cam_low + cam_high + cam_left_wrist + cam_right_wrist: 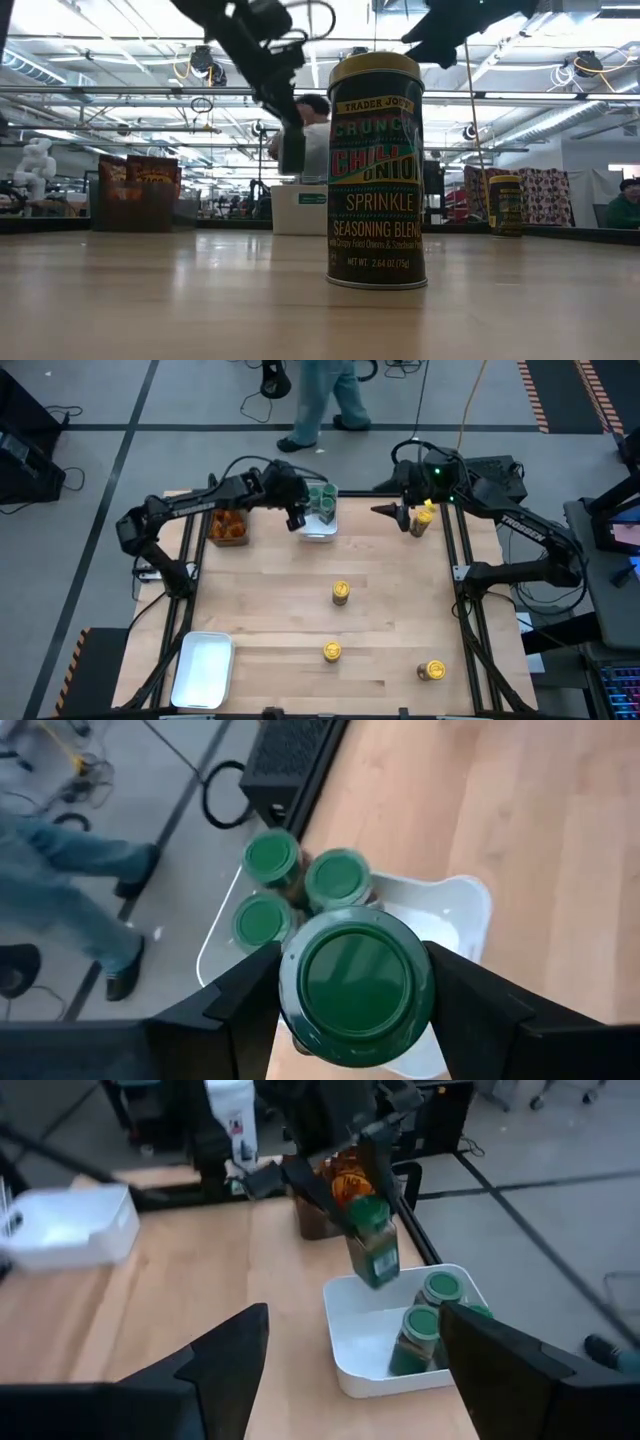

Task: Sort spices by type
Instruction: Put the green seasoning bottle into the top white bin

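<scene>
- High view, roughly halfway: left gripper [297,518] fingers clamp a green-lidded jar [372,1240] above the white tray [318,532]; three green jars [338,880] already inside
- right gripper [385,511] fingers wide open, empty; four yellow-lidded jars [341,592] unsorted on the tabletop [280,610]

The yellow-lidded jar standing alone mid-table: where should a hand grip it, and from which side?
Grip the yellow-lidded jar around its upper body just under the lid, coming straight down from above. It stands upright, and the table around it is bare, leaving room for fingers on either side.
</scene>
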